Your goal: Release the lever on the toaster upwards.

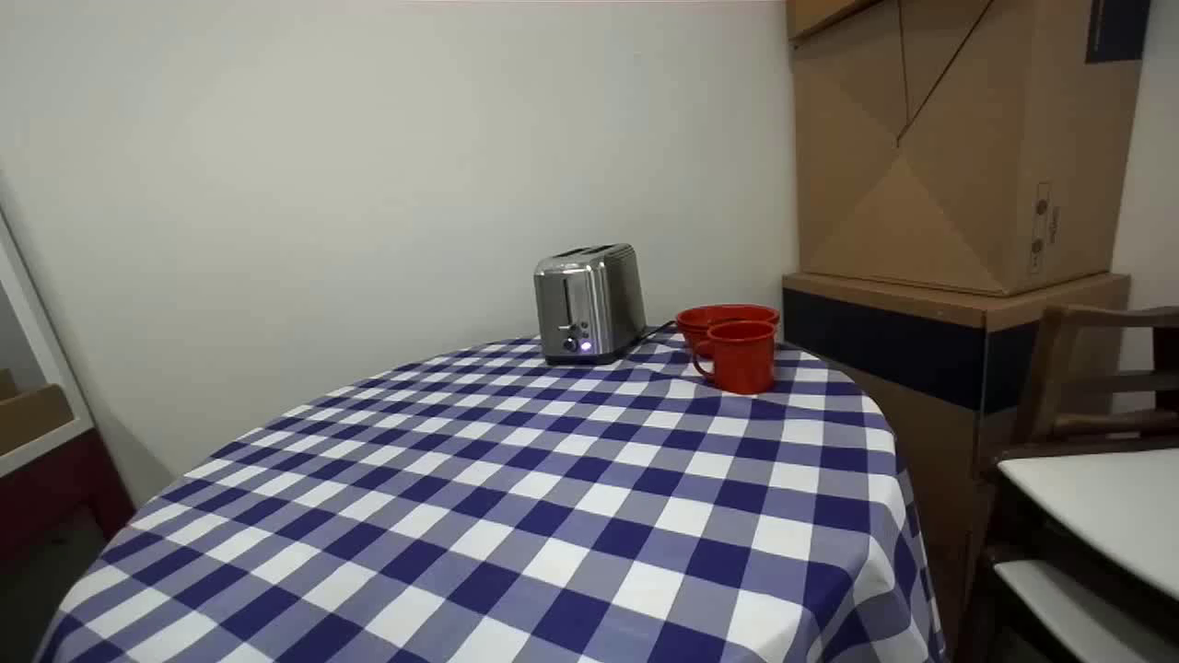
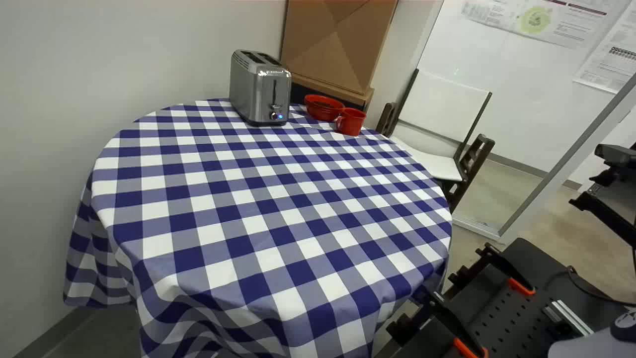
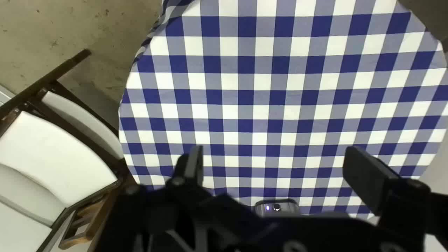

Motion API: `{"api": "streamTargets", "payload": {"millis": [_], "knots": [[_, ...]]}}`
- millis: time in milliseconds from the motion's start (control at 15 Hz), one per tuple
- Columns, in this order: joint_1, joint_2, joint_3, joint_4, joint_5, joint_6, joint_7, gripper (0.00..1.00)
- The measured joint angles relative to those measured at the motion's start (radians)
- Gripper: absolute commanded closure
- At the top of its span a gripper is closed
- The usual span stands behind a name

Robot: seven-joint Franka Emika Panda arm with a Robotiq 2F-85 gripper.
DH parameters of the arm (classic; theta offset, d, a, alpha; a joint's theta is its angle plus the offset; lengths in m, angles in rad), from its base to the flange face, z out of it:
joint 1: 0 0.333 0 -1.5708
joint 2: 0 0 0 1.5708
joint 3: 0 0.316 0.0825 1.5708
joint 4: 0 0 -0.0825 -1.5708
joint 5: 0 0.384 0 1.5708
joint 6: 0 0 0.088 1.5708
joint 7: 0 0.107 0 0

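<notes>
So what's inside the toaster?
The silver toaster has two dark slots on top, nothing poking out; whatever is deeper inside is hidden, so I can't tell.

A blue-and-white checked tablecloth (image 2: 258, 189) has a rounded edge and hangs in folds. On it, a red cup (image 2: 351, 122) stands upright just beside a wider red bowl (image 2: 320, 108). In an exterior view, a big brown upper box (image 1: 907, 193) rests on a lower box (image 1: 884, 359) with a dark blue band, next to a pale wall (image 1: 396, 166). A dark-framed chair (image 2: 442, 107) with white padding stands near the tablecloth; printed sheets (image 2: 534, 20) hang on a white panel (image 2: 526, 72).
</notes>
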Motion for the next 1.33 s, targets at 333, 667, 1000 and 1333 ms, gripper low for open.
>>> {"api": "streamTargets", "payload": {"millis": [333, 667, 1000, 1333], "knots": [[0.000, 0.000, 0.000, 0.000, 0.000, 0.000, 0.000, 0.00], [0.000, 0.000, 0.000, 0.000, 0.000, 0.000, 0.000, 0.00], [0.000, 0.000, 0.000, 0.000, 0.000, 0.000, 0.000, 0.00], [0.018, 0.022, -0.048, -0.002, 0.004, 0.076, -0.029, 0.00]]}}
